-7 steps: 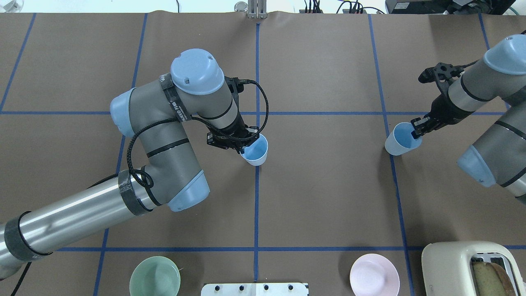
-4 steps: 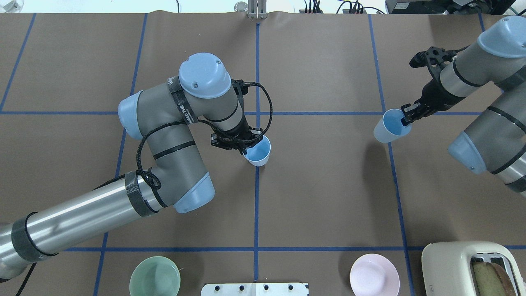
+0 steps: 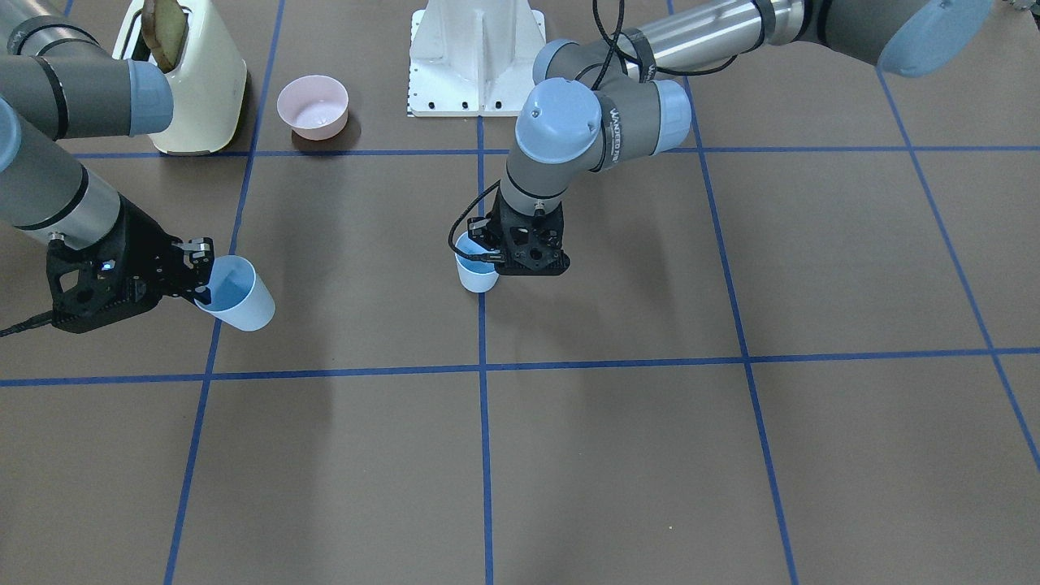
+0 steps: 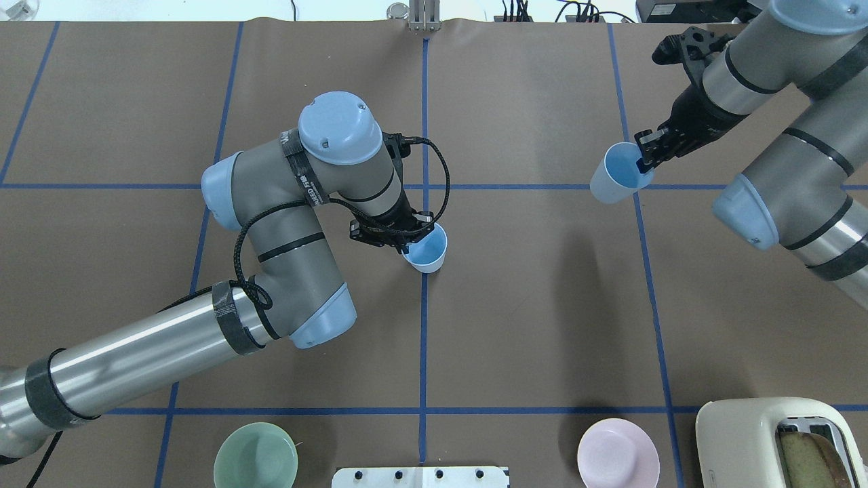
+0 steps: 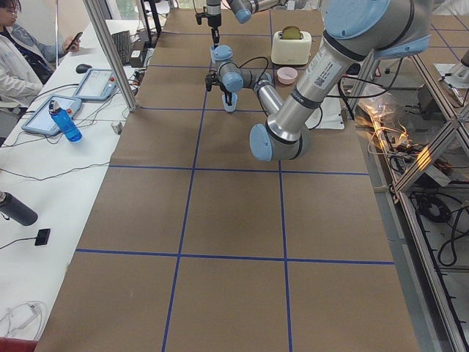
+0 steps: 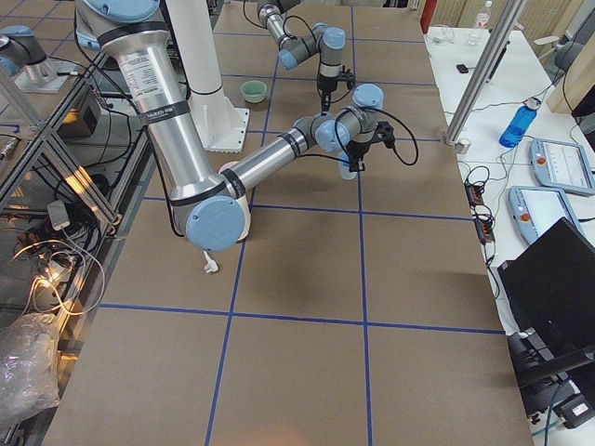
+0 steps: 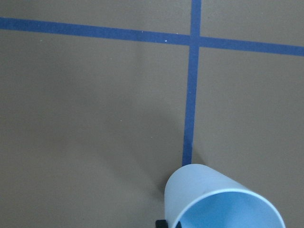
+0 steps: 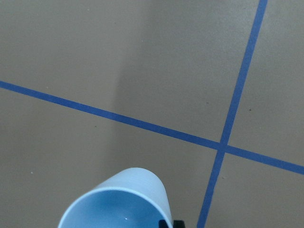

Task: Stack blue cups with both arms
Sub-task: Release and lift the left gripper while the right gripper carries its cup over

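Two light-blue cups are in view. My left gripper point(image 4: 409, 240) is shut on the rim of one blue cup point(image 4: 428, 249), which stands upright on the centre tape line, on or just above the table. It also shows in the front view point(image 3: 476, 275) and the left wrist view point(image 7: 223, 202). My right gripper point(image 4: 644, 160) is shut on the rim of the other blue cup point(image 4: 614, 180) and holds it tilted in the air, off to the right of the first cup. That cup also shows in the front view point(image 3: 240, 303) and the right wrist view point(image 8: 118, 202).
A green bowl point(image 4: 255, 455) and a pink bowl point(image 4: 618, 453) sit near the robot's side of the table. A cream toaster point(image 4: 780, 440) with bread stands at the near right corner. The white pedestal point(image 3: 477, 57) is between the arms.
My right gripper has lifted its cup and carried it away from the robot and toward the centre. My left arm has lowered slightly with its cup.
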You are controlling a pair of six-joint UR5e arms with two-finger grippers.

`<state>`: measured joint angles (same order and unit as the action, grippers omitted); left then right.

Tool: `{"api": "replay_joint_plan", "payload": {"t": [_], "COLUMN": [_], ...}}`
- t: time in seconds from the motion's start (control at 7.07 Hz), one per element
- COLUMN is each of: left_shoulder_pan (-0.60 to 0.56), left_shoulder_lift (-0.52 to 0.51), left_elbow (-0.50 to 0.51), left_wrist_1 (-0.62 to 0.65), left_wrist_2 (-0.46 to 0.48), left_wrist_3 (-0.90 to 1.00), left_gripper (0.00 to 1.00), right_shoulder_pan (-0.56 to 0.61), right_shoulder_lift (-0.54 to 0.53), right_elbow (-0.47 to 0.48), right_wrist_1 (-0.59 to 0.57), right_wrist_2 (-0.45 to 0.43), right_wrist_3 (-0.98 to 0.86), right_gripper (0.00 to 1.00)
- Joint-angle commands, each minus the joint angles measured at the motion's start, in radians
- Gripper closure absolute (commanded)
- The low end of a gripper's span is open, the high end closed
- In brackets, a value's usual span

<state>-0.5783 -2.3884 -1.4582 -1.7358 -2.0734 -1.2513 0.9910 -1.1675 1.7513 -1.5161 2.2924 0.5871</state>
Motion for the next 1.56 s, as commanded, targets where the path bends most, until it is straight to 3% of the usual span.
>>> {"api": "replay_joint_plan", "payload": {"t": [0.0,0.14,0.28,0.42,0.71,0.85,1.13,1.42], "left_shoulder_pan": [0.000,-0.001,-0.008,-0.020,-0.076,-0.131,-0.219,-0.294], "left_shoulder_lift": [0.000,0.000,0.003,0.009,0.064,0.116,0.210,0.248], "left_elbow": [0.001,-0.007,-0.037,-0.050,-0.118,-0.149,-0.189,-0.240], "left_wrist_1": [-0.008,-0.007,-0.002,-0.002,0.007,0.008,0.022,0.166], "left_wrist_2": [-0.001,-0.001,-0.001,-0.007,-0.042,-0.103,-0.149,-0.160], "left_wrist_3": [0.003,0.003,0.003,0.004,0.033,0.106,0.221,0.430], "left_gripper": [0.53,0.26,0.11,0.05,0.03,0.03,0.02,0.02], "right_shoulder_pan": [-0.003,-0.003,-0.008,-0.024,-0.063,-0.095,-0.182,-0.259], "right_shoulder_lift": [0.066,0.080,0.098,0.120,0.160,0.186,0.221,0.274], "right_elbow": [-0.001,-0.001,0.000,0.000,0.002,-0.003,-0.006,-0.006], "right_wrist_1": [-0.019,-0.018,-0.018,-0.016,-0.016,-0.018,-0.019,-0.059], "right_wrist_2": [0.004,0.018,0.030,0.030,0.029,0.021,-0.040,-0.095], "right_wrist_3": [0.075,0.092,0.123,0.169,0.241,0.282,0.348,0.393], "right_gripper": [1.00,1.00,1.00,1.00,1.00,1.00,1.00,1.00]}}
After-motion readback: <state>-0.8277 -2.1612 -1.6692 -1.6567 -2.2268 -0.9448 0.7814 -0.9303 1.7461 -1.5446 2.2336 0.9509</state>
